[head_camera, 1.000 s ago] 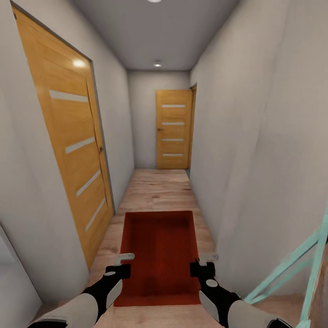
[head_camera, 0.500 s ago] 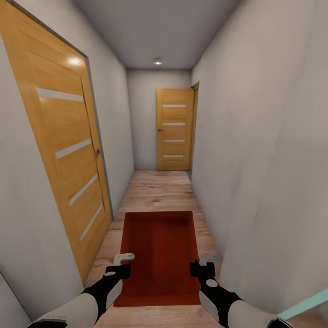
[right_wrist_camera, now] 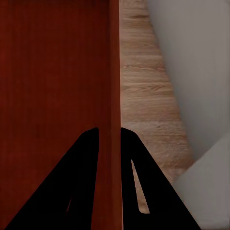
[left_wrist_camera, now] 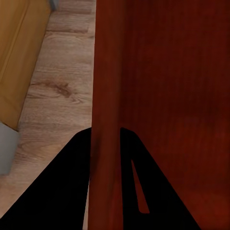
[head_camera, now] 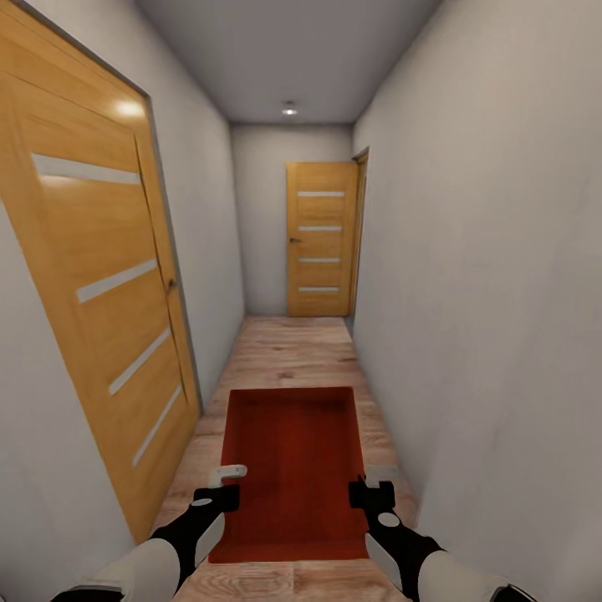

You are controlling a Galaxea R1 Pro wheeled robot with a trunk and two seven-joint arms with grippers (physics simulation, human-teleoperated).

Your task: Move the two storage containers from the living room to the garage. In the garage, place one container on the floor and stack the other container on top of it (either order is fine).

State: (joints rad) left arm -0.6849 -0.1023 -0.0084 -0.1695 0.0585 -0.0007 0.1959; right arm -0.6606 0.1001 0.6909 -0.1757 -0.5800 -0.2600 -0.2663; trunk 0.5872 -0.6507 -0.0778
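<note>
Looking down the narrow hallway, the head view shows a far door and a side door along the left wall, while each wrist view shows up close a wall of the storage container pinched between dark fingers. The left gripper is clamped on the left wall and the right gripper on the right wall, carrying the bin above the wood plank floor. Since a second ago the side door looms larger, the teal frame at lower right has gone, and the hold is unchanged.
</note>
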